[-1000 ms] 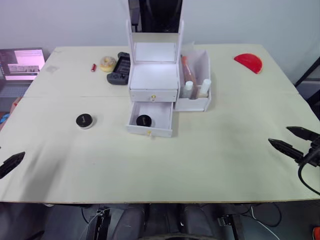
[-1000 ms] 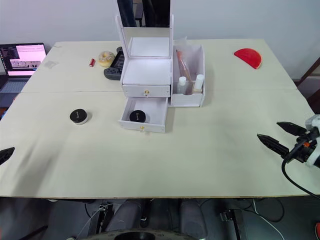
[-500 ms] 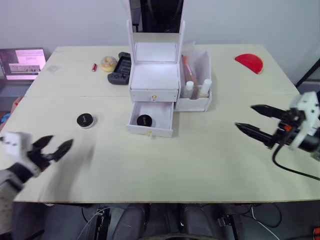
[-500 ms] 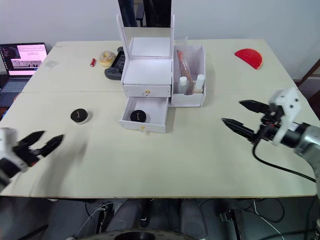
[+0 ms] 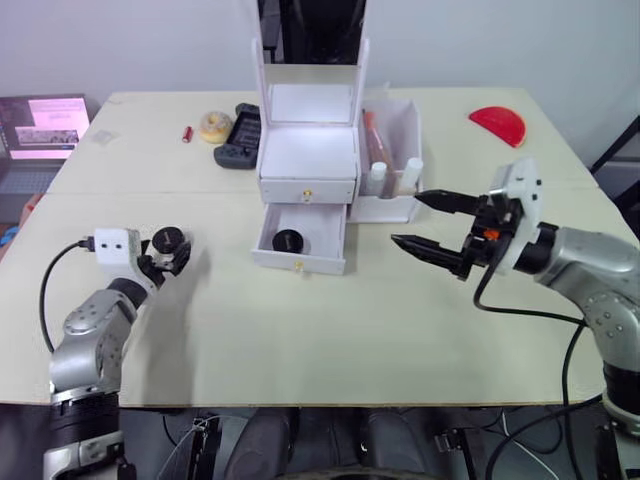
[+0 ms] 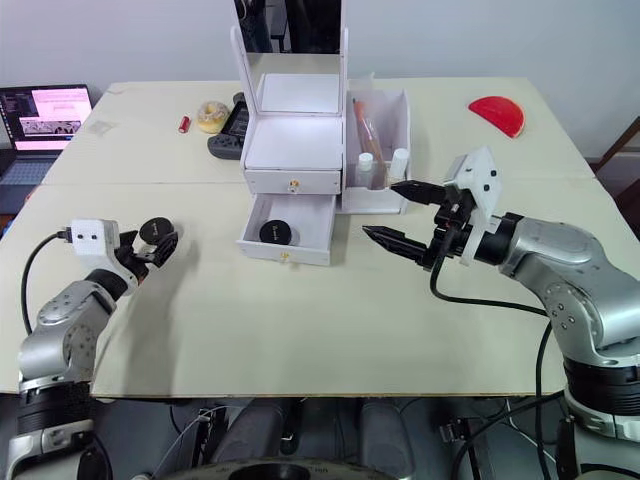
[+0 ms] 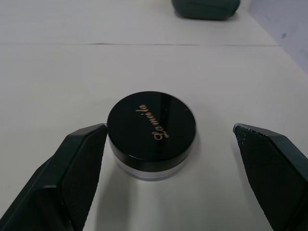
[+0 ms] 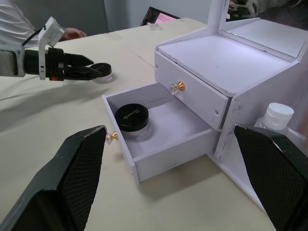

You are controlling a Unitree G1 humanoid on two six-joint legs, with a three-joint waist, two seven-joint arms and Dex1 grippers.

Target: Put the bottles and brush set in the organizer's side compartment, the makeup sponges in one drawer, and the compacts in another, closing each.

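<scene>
A loose compact (image 7: 151,133) is sitting on the counter (image 5: 330,330), well to the left of the white organizer (image 5: 308,165), as the left gripper (image 7: 171,159) is bracketing it with its fingers (image 7: 79,166) spread wide on either side, neither touching. The compact is looking like a small, rigid jar with a glossy black lid over a clear base: probably light and likely slick, so the surest hold is across the lid's straight side wall, low enough not to twist the lid.

The right gripper (image 5: 432,222) is hovering with fingers parted near the open lower drawer (image 8: 159,137). Its wrist view is looking into that drawer, where a second compact (image 8: 131,119) is resting near the front corner, and at the brass knobs and a white bottle cap (image 8: 277,115) in the side compartment. The head views are taking in the whole layout, including a red item (image 5: 497,125) at the far right.
</scene>
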